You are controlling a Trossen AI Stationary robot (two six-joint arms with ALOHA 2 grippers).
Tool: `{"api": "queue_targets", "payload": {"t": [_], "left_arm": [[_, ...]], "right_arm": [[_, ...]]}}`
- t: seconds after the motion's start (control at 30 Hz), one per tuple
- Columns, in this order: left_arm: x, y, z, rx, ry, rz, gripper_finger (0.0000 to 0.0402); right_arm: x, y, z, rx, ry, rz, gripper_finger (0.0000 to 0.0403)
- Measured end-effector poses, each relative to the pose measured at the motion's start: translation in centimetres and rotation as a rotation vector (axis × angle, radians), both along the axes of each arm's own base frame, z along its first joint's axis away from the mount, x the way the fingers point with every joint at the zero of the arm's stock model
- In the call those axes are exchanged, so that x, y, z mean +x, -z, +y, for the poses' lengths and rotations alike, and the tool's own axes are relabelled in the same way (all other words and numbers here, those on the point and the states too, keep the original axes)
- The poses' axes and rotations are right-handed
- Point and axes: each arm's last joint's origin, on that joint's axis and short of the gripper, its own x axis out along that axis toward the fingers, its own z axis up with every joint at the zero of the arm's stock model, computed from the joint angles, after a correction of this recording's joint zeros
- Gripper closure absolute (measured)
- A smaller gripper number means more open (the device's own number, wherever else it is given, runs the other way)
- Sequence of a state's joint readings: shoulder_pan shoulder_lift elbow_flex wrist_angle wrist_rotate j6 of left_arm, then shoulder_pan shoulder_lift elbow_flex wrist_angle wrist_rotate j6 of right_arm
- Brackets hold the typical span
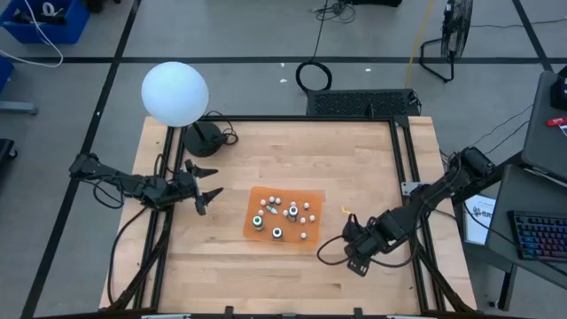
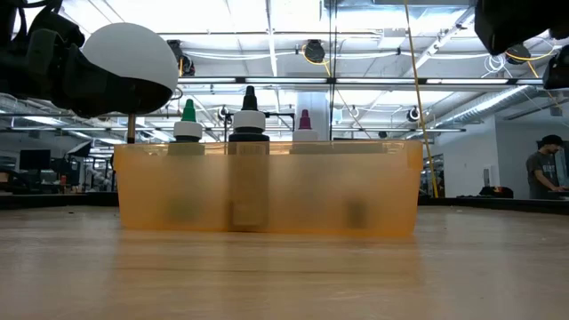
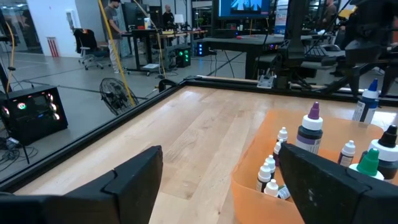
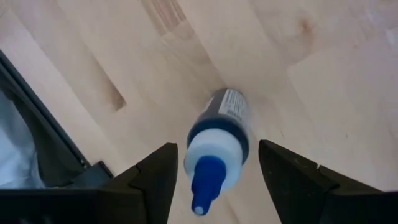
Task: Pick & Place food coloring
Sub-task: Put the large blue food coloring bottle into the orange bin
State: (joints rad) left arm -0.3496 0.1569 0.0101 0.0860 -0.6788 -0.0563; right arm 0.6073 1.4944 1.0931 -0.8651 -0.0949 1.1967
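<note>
An orange tray (image 1: 257, 197) in the middle of the table holds several small white-topped food coloring bottles (image 1: 291, 211) and larger ones with green (image 3: 368, 163), purple (image 3: 310, 127) and black tops. One blue-topped bottle (image 4: 217, 140) stands upright on the bare wood right of the tray. My right gripper (image 4: 217, 163) points down over it, open, a finger on either side with a gap to each. In the high view that gripper (image 1: 354, 257) hides the bottle. My left gripper (image 1: 208, 190) waits open and level, left of the tray.
A white globe lamp (image 1: 174, 92) on a black base (image 1: 204, 137) stands at the far left corner. Black frame rails (image 1: 409, 177) run along the table's sides. A small yellow scrap (image 1: 345, 211) lies right of the tray. A person (image 2: 542, 169) stands far off in the room.
</note>
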Motion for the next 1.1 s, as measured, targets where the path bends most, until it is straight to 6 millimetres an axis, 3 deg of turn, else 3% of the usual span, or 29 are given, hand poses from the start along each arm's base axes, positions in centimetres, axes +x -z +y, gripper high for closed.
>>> {"api": "queue_targets", "payload": {"t": [0.17, 0.37, 0.73, 0.9, 1.1], "left_arm": [[0.0, 0.0, 0.0, 0.0, 0.0, 0.0, 0.0091], [0.0, 0.0, 0.0, 0.0, -0.001, 0.0, 0.0092], [0.0, 0.0, 0.0, -0.001, -0.001, -0.001, 0.0092], [0.0, 0.0, 0.0, 0.0, -0.001, -0.001, 0.0091], [0.0, 0.0, 0.0, 0.0, -0.001, -0.001, 0.0091]], "right_arm": [[0.2, 0.0, -0.3, -0.017, -0.014, -0.015, 0.0222], [0.1, -0.1, -0.2, 0.003, -0.03, -0.004, 0.0294], [0.5, -0.4, -0.3, -0.146, -0.212, -0.126, 0.0297], [1.8, -2.3, -0.6, -0.299, -0.307, -0.272, 0.0297], [3.8, -6.9, -0.4, -0.451, -0.44, -0.492, 0.0297]]}}
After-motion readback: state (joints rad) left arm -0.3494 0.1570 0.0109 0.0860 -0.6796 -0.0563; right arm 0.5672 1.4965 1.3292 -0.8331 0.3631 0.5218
